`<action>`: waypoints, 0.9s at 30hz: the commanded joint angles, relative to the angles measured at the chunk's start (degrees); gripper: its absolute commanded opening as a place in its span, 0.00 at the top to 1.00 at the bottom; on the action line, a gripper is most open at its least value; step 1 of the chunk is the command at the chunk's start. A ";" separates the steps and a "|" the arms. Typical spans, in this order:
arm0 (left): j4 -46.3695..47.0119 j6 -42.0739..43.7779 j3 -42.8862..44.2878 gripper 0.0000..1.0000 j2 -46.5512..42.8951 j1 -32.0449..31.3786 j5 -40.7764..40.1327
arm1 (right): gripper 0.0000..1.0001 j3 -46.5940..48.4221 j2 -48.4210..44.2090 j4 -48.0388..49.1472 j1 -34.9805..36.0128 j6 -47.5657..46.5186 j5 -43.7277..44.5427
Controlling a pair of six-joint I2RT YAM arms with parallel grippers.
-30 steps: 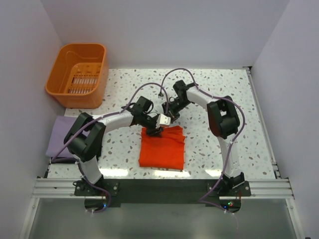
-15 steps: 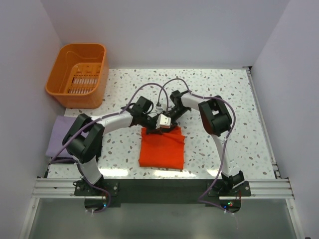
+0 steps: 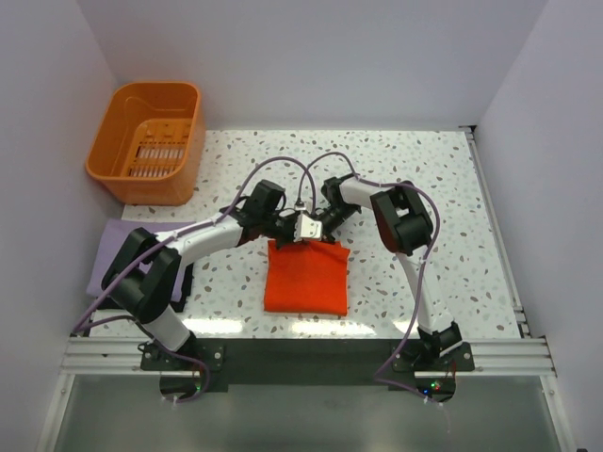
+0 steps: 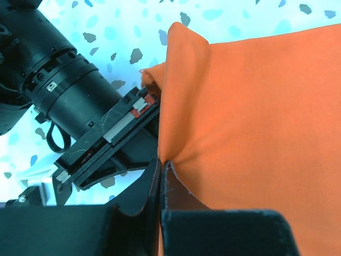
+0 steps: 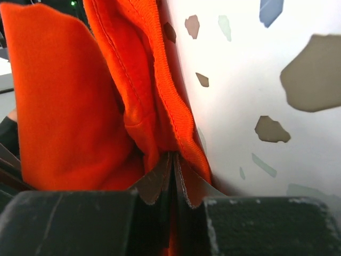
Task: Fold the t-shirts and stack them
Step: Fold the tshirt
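The orange-red t-shirt lies folded as a rectangle at the table's middle front. Both grippers meet at its far edge. My left gripper is shut on that edge near its middle, and the left wrist view shows its jaws pinching a pucker of orange cloth. My right gripper is shut on the same edge a little to the right. In the right wrist view its jaws clamp bunched layers with a stitched hem. The lavender t-shirt lies flat at the table's left edge, partly under the left arm.
An orange slotted plastic basket stands off the table's back-left corner. White speckled table stretches behind and right of the arms. The right arm's black wrist sits close beside my left fingers. Pale walls enclose three sides.
My left gripper has shut on the orange shirt's far edge. The right arm's wrist has moved lower and a little toward the table's front.
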 commanded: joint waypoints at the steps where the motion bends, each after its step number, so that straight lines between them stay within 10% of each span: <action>1: 5.95 1.16 -0.37 1.00 -2.04 0.33 -2.22 | 0.91 0.81 2.23 -0.59 0.33 -4.69 3.97; 27: 27.12 3.44 -10.38 1.00 -6.61 1.47 -7.23 | 0.91 2.74 3.02 -3.49 0.33 -6.89 3.97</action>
